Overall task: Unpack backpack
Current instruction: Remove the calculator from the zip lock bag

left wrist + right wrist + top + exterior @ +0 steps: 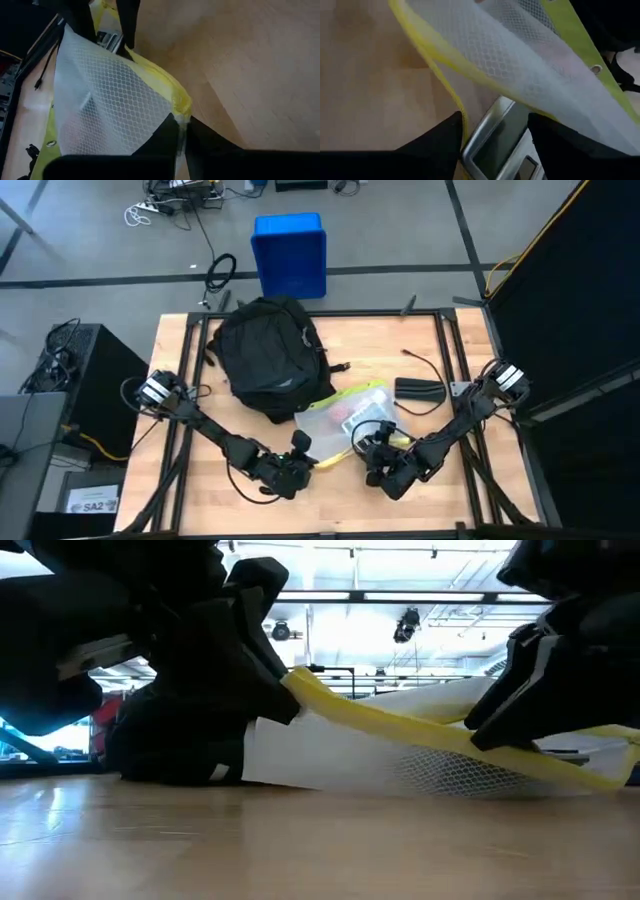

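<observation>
High view showed our two arms reaching in toward the near edge of the counter point(420, 340), with the backpack point(268, 355) lying at its far left part, well clear of both tools. Between the tools lay a clear mesh pouch point(340, 415) with a yellow border, its far corner just beside the backpack.

Our left tool point(303, 452) had pinched the pouch's yellow edge: in the left wrist view the fingers point(165, 137) met on the border at the corner, closed on it. Our right tool point(372, 452) sat at the other near corner; in its wrist view the fingers point(440, 137) stood apart with the yellow trim running between them, so we judged it open and not yet gripping. Low view showed the yellow band stretched, lifted on the left side.

We judged the pouch was already out of the backpack, and the step in hand was handling it. Next we needed the right tool to close on the silver-framed device, or to let go and return to the backpack.
</observation>
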